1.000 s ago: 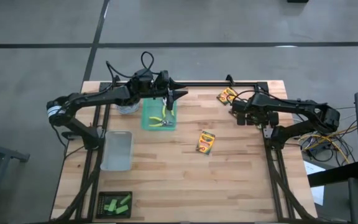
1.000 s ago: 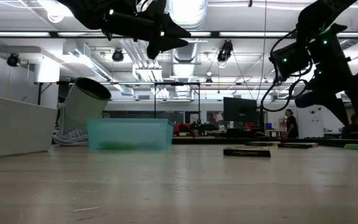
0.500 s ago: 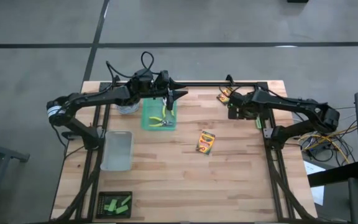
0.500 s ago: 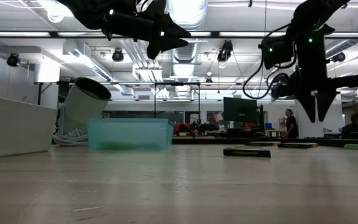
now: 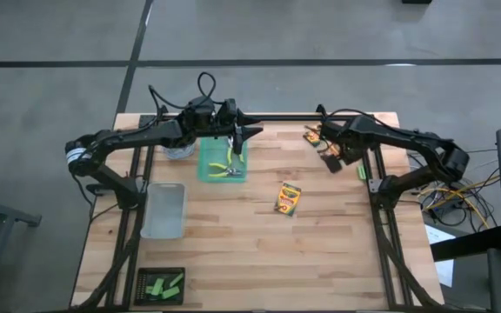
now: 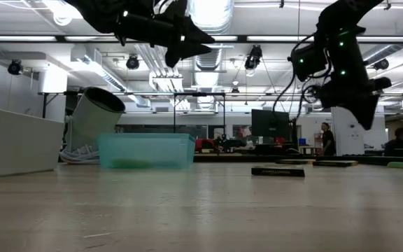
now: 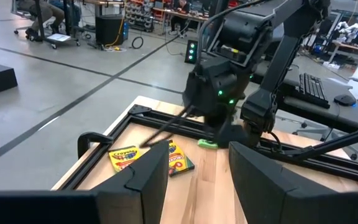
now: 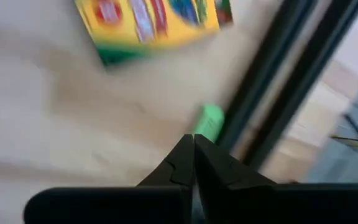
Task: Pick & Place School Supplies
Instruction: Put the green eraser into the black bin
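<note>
Right hand (image 8: 193, 147) shut, left hand (image 7: 194, 171) open, raised.

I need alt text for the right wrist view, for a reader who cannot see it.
The right gripper, fingers shut and empty, points down at a wooden table. Beyond its tip lies a small green block next to a black frame bar, with a yellow crayon box farther off.

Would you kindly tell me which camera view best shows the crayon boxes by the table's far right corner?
The left wrist view: both crayon boxes lie flat, printed faces legible. The high view shows them tiny and part-hidden by the right arm; the right wrist view shows one box, blurred and cropped; the low view, thin edges.
</note>
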Controlling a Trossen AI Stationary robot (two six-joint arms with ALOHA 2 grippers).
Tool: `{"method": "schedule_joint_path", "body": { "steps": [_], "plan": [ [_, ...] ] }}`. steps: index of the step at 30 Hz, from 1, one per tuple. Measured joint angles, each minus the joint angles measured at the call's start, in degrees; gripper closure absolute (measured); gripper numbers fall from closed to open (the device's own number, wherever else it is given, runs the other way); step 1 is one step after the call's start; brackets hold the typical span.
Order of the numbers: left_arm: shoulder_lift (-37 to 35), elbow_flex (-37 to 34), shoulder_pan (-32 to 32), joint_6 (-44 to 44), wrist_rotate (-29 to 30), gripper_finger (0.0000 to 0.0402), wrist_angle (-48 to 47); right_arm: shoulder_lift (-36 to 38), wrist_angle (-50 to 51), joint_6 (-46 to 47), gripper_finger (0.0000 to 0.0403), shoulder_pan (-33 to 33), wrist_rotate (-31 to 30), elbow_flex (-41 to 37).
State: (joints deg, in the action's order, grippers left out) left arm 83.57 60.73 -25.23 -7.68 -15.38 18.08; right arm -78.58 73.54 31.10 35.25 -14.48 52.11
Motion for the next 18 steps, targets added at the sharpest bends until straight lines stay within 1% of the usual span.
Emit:
{"method": "schedule_joint_path", "body": {
  "steps": [4,8,14,18],
  "plan": [
    [0.0,0.0,0.0,0.0,0.0,0.0229,-0.3,-1.0,5.6,-7.2,0.0394,0.1,0.0,-0.9],
    [0.0,0.0,0.0,0.5,0.0,0.0229,-0.2,-1.1,4.7,-11.3,0.0394,0.1,2.9,-3.0],
    [0.0,0.0,0.0,1.0,0.0,0.0229,-0.2,-1.3,4.0,-13.6,0.0394,0.5,3.0,-5.7],
    [0.0,0.0,0.0,1.1,0.0,0.0229,-0.1,-3.0,3.9,-15.8,0.0394,0.7,3.0,-6.6]
  ]
}}
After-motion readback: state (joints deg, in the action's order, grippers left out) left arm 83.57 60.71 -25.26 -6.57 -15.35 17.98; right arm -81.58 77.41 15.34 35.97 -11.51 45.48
